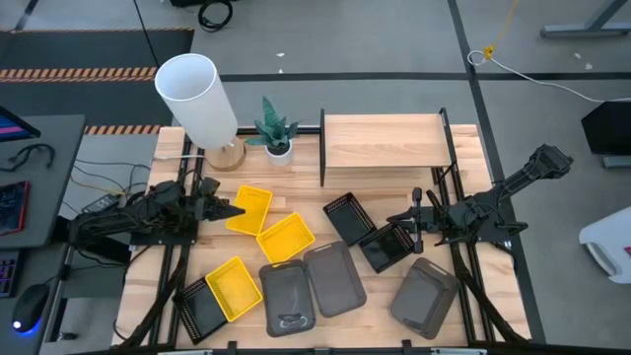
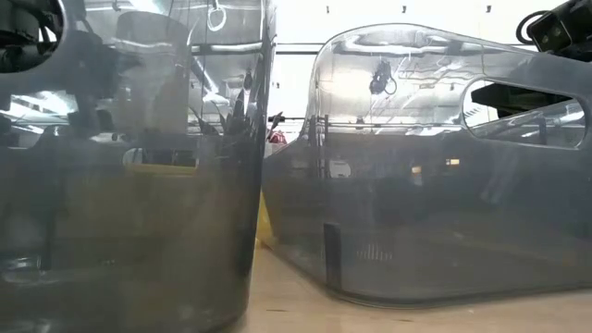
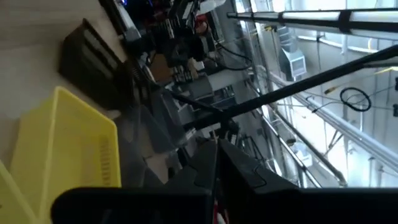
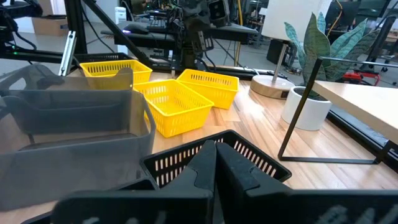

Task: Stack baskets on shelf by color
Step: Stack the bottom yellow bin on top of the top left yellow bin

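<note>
Yellow basket nxt to left tool, shelf bare.
You're lining up; both tools shut, right tool by black basket; approach rim squarely.

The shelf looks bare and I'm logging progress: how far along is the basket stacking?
Nothing is done yet: the shelf holds no baskets. The left gripper is at a yellow basket, and the right gripper is over a black basket. All nine baskets, including the grey ones, remain on the table.
</note>
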Robot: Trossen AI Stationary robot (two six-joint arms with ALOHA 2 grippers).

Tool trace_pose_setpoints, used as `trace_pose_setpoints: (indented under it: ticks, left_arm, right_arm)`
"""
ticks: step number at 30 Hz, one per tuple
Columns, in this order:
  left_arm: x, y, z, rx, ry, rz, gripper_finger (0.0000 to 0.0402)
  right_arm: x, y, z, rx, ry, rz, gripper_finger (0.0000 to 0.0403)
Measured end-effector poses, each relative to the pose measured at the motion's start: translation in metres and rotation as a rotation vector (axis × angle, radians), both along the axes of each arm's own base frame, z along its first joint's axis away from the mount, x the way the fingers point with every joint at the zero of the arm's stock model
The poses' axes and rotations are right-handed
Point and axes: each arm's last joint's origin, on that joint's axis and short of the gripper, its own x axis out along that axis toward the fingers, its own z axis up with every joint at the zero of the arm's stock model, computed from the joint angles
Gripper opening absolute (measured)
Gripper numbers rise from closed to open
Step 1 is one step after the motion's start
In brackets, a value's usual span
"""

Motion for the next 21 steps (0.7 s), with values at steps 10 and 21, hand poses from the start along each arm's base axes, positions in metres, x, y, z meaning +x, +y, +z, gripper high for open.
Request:
trace_pose_setpoints:
  ticks: [10, 21]
  left_arm:
    - [-0.002, -0.010, 0.041, 0.060, 0.134, -0.225, 0.0018]
    - [0.013, -0.025, 0.075, 0.146, 0.519, -0.391, 0.0013]
  right_arm:
    - [0.000, 0.000, 0.000, 0.001, -0.002, 0.000, 0.0014]
    - [0.000, 0.000, 0.001, 0.005, -0.010, 0.000, 0.0014]
